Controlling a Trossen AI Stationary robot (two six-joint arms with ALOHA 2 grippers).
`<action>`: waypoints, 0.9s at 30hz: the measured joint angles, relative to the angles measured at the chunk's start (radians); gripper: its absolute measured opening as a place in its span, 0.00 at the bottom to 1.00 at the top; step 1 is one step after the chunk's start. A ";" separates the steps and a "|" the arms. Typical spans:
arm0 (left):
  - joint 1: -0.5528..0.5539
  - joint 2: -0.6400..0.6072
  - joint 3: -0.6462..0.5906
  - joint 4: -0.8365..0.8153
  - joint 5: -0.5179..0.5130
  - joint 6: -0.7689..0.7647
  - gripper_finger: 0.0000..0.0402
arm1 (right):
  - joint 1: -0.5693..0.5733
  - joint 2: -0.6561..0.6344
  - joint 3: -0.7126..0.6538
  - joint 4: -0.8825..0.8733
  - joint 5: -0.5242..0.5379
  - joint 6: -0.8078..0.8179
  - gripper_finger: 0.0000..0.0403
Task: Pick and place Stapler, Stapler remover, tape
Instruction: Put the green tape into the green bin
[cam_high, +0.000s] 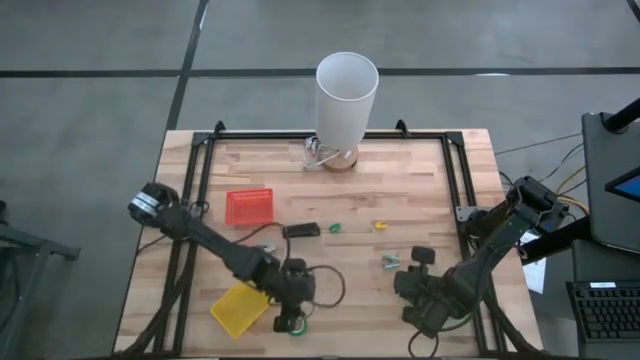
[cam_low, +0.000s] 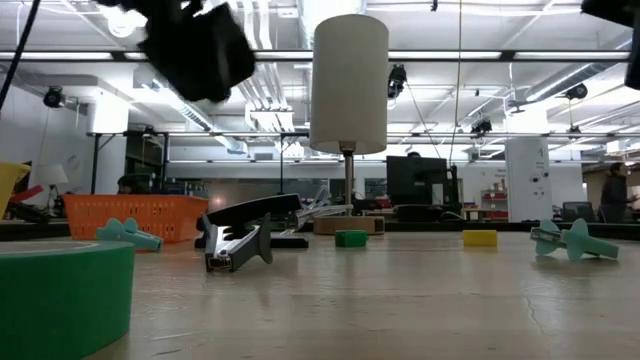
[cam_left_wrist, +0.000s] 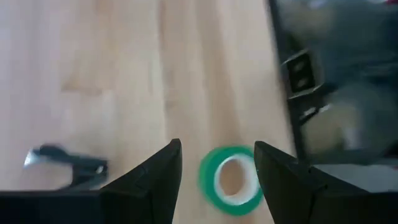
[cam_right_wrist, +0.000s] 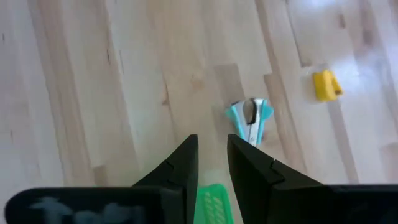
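My left end effector hangs over the green tape near the tabletop's front edge, fingers spread, tape between them, ungrasped. Right end effector near the front right corner, fingers slightly parted, empty. Stapler lies mid-tabletop.

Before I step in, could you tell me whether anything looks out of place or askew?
The flat yellow plastic tray lies diagonally near the table's front left, unlike the squarer red mesh basket. The green tape ring sits close to the front edge, beneath the open left pincer. The right pincer waits front right.
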 joint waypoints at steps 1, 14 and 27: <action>-0.013 0.001 -0.014 -0.001 -0.021 0.000 0.50 | 0.000 0.000 0.000 0.000 0.009 -0.002 0.19; -0.093 0.002 -0.169 0.173 -0.060 -0.123 0.50 | -0.001 0.000 -0.001 0.000 0.031 -0.003 0.17; -0.104 0.002 -0.243 0.304 -0.108 -0.140 0.48 | -0.001 0.000 -0.001 0.001 0.047 -0.021 0.17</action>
